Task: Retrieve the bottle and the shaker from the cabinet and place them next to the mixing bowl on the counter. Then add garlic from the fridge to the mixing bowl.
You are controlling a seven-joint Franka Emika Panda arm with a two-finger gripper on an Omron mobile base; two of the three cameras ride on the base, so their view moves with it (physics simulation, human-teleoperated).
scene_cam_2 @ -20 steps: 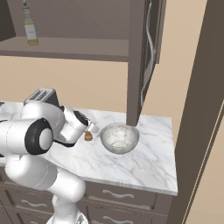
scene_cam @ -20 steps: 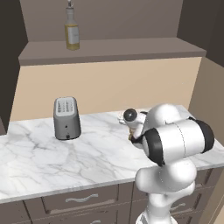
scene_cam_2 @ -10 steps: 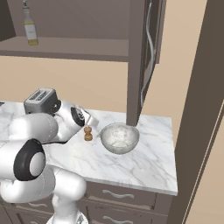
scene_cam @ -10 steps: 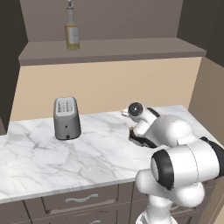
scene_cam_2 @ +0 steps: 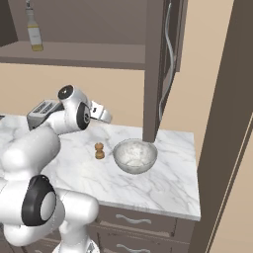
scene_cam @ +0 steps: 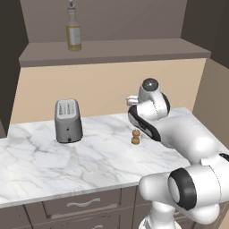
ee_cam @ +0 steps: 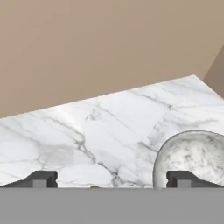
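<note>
The brown shaker stands alone on the white marble counter, just left of the speckled mixing bowl. My gripper hangs above and behind the shaker, open, with nothing between its fingers. In the hand view the gripper looks down at the counter, with the mixing bowl at lower right. The tall bottle of yellowish liquid stands on the cabinet shelf, far up and left of the gripper. In the left base view the shaker stands free on the counter, beside my arm.
A grey toaster sits on the counter to the left. The cabinet's open door hangs above the bowl, and a tall brown panel closes the counter's right end. Brown drawers run below.
My hand has risen and pulled back from the shaker, which stays standing on the counter left of the bowl. The arm's elbow swung out to the side.
</note>
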